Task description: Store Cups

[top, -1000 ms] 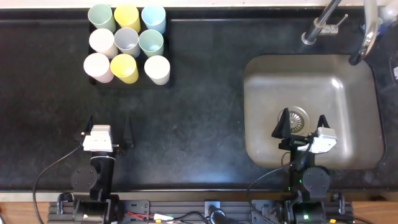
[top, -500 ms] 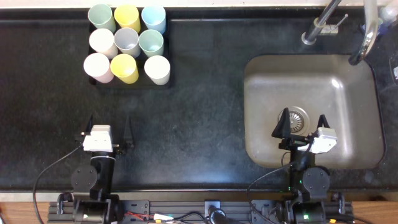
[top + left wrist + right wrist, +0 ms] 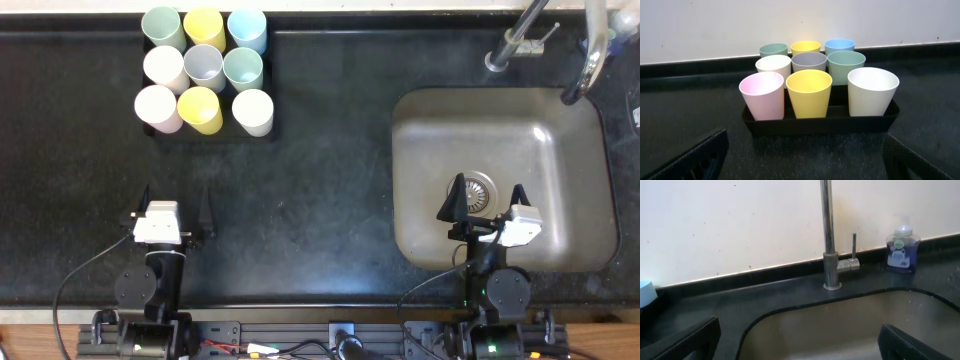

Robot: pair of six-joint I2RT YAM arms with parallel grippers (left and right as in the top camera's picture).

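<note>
- Black tray (image 3: 820, 122): nine cups (image 3: 205, 66), upright, three by three.
- Left gripper (image 3: 177, 198): spread wide, empty, well apart from tray.
- Right gripper (image 3: 488, 190): spread wide, empty, above sink (image 3: 560, 150).

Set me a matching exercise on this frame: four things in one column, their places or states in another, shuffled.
1. pink cup
2. blue cup
3. soap bottle
4. right gripper

A. by the wall, near the tap
B. far right corner of the tray
C. open, at the sink
D. near left corner of the tray

Pairs: 1-D, 2-B, 3-A, 4-C.
</note>
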